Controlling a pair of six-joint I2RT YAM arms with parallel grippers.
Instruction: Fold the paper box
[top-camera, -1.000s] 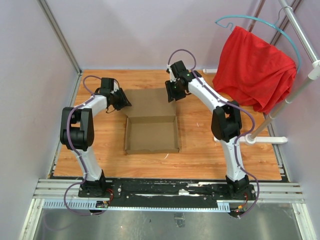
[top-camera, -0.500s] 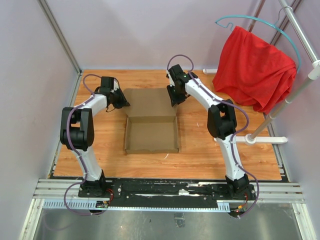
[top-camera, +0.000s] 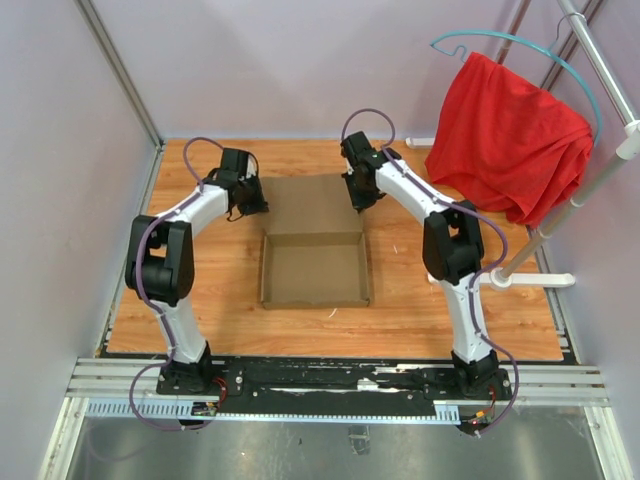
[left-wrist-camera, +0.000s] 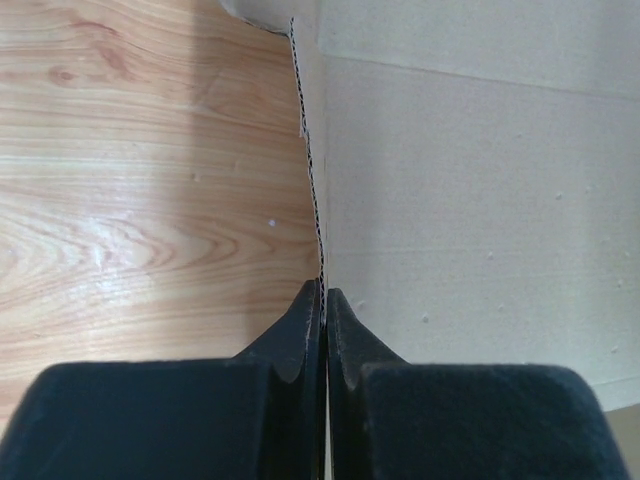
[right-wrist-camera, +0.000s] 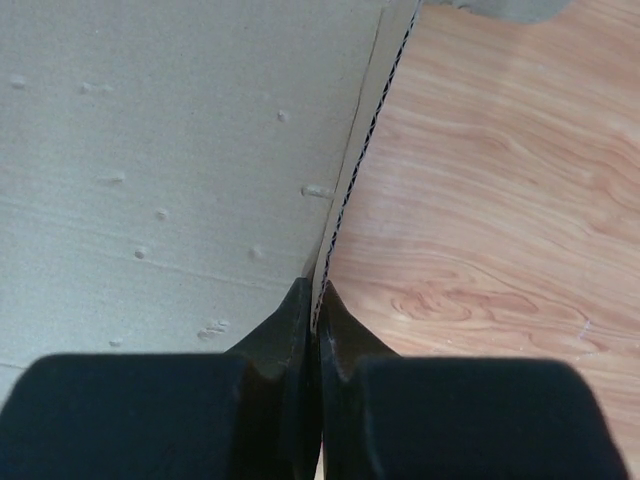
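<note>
On the wooden table (top-camera: 200, 300) the paper box (top-camera: 315, 275) lies near the centre, tray open upward, its rear flap extending between both arms. Only the wrist views show the grip: the left gripper (left-wrist-camera: 322, 298) and right gripper (right-wrist-camera: 312, 292) each pinch one side edge of that flap, fingers closed onto the cardboard.

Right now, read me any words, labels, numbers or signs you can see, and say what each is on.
No readable text anywhere.
Box: plain brown card, unprinted in all three views.
Cloth: plain red, no print.
Arms: no marking I can make out.
</note>
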